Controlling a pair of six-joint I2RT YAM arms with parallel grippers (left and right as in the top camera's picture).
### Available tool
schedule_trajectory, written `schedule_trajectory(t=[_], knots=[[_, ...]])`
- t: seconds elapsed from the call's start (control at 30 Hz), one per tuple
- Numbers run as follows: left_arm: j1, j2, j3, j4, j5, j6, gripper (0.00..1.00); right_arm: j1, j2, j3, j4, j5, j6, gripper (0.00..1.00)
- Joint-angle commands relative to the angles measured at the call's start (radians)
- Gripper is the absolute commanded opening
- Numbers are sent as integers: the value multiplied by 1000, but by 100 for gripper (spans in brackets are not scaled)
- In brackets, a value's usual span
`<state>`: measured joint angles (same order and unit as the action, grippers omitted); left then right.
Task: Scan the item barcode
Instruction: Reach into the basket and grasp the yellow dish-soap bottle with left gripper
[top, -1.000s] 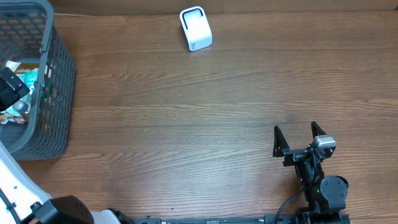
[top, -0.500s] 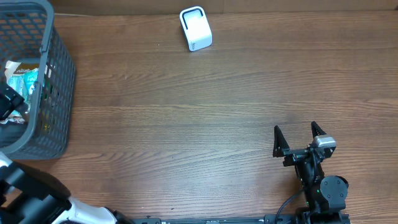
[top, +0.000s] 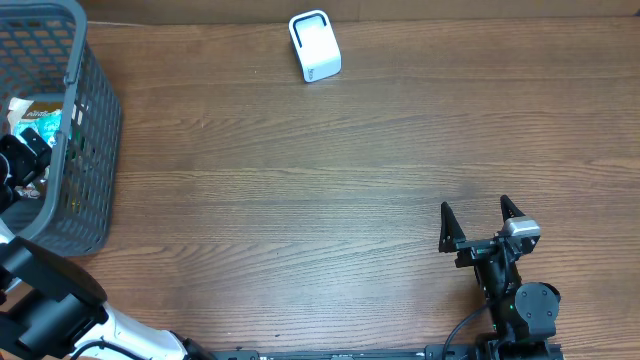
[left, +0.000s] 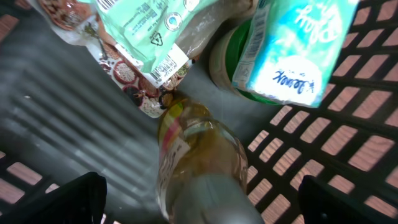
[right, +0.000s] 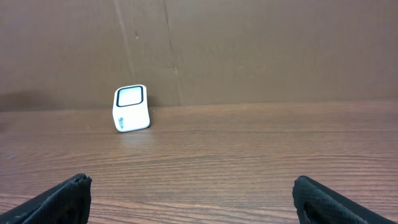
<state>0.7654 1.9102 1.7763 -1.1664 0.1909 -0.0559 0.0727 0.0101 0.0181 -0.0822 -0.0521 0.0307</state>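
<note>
While my left hand (left: 205, 202) hangs apart over the bottle (left: 199, 155) in the ten o'clock basket (top: 95, 130), crowding packets (left: 143, 43) could foul my grip.

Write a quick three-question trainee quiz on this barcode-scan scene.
1. True or false: the left claw is open inside the basket, above a bottle.
2. Fill in: the right claw is open and holds ____.
3. Where is the white scanner? A) near the far edge of the table B) in the basket C) in the right claw
Key: 1 true; 2 nothing; 3 A.
</note>
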Motion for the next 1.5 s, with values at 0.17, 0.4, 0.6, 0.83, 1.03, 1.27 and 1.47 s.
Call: schedule_trajectory(t=[0.17, 0.4, 0.6, 0.83, 1.03, 1.27, 1.47], knots=[[-20, 93, 18, -15, 9, 26, 93, 4, -7, -10, 4, 2, 7, 100], [-27, 102, 18, -8, 9, 26, 59, 4, -7, -10, 4, 2, 7, 100], [-25, 95, 22, -12, 8, 26, 39, 4, -7, -10, 4, 2, 7, 100], [-26, 24, 83, -31, -20, 13, 34, 4, -7, -10, 4, 2, 7, 100], [-26, -68, 215, -62, -15, -34, 31, 4, -7, -10, 4, 2, 7, 100], [-27, -207, 404, -64, 58, -136, 27, 4, -7, -10, 4, 2, 7, 100], [-45, -321, 473, -53, 225, -237, 24, 4, -7, -10, 4, 2, 7, 100]])
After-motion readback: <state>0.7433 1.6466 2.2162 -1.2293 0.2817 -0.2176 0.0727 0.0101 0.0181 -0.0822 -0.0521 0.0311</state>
